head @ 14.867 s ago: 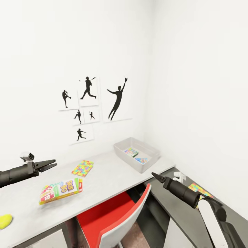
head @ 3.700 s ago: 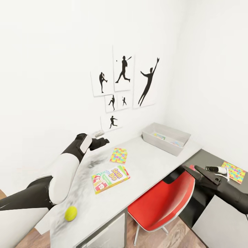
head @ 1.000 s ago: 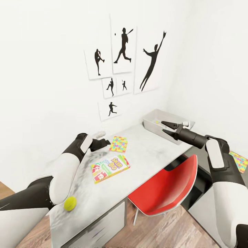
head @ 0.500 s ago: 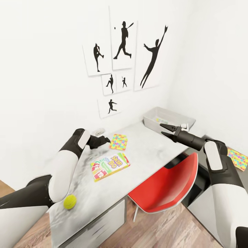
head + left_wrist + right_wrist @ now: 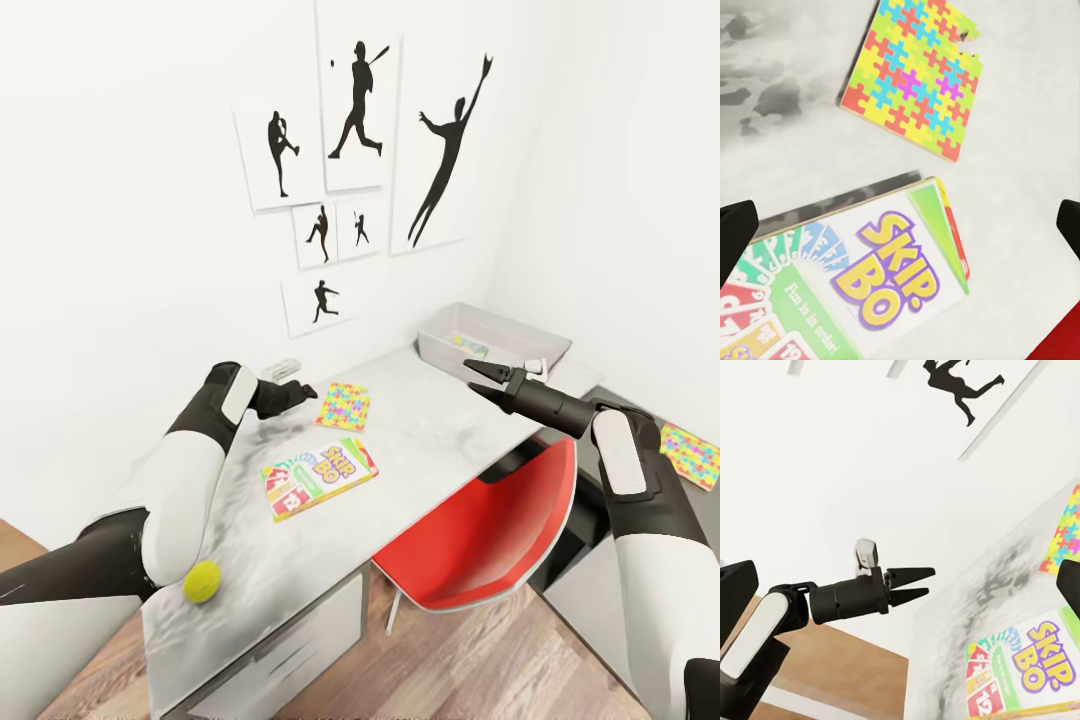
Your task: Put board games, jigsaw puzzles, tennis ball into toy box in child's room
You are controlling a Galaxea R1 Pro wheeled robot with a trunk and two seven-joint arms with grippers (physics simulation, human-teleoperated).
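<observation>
Left gripper spread, hanging over the table near its wall edge, just beside a jigsaw puzzle. Right gripper spread too, poised off the toy box, which sits at the far corner by the wall. "SKIP-BO" board game flat mid-table, close to the puzzle. Tennis ball near the front edge. Second jigsaw puzzle on the lower dark cabinet. Red chair tucked under the front edge.
</observation>
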